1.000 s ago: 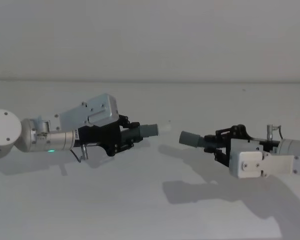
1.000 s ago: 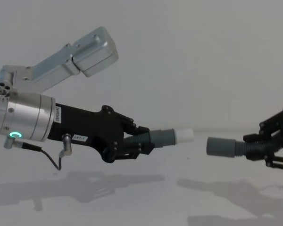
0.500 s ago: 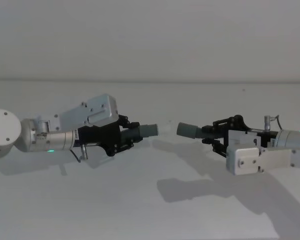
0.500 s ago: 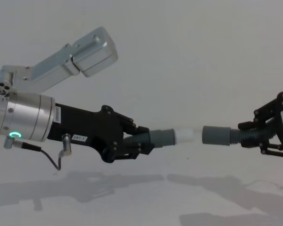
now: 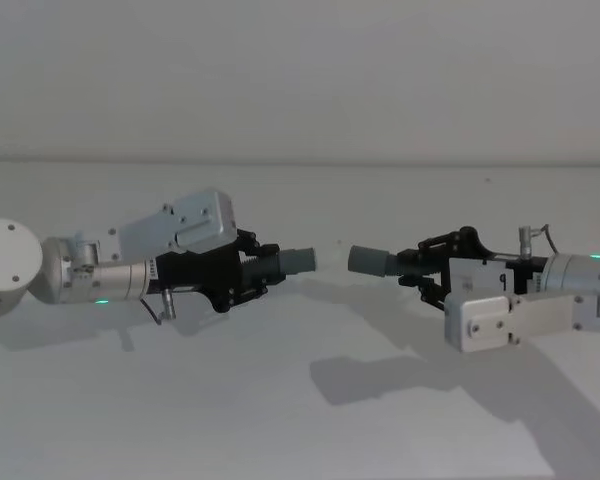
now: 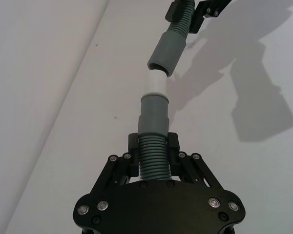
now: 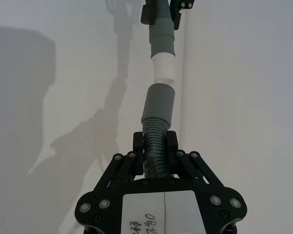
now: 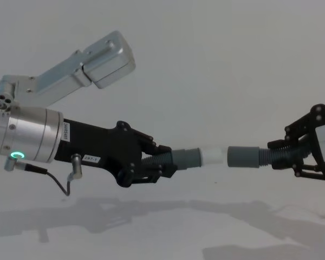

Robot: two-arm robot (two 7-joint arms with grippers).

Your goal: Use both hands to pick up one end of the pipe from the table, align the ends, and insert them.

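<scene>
Your white desk (image 5: 300,420) lies below both arms. Your left tool (image 8: 161,161) is clenched on a corrugated hose (image 8: 176,158), its white tip (image 8: 212,156) pointing right. Your right tool (image 8: 292,154) is clenched on the second hose (image 8: 271,156), whose grey cuff (image 8: 244,157) sits just beside that tip, both raised off the desk.

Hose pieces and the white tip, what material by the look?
Left hose piece: ribbed dark grey, likely flexible plastic or rubber. Its cuff: smooth, matte grey, likely rigid plastic. White tip: smooth matte white, probably plastic. Right hose's cuff looks like the same grey plastic.
</scene>
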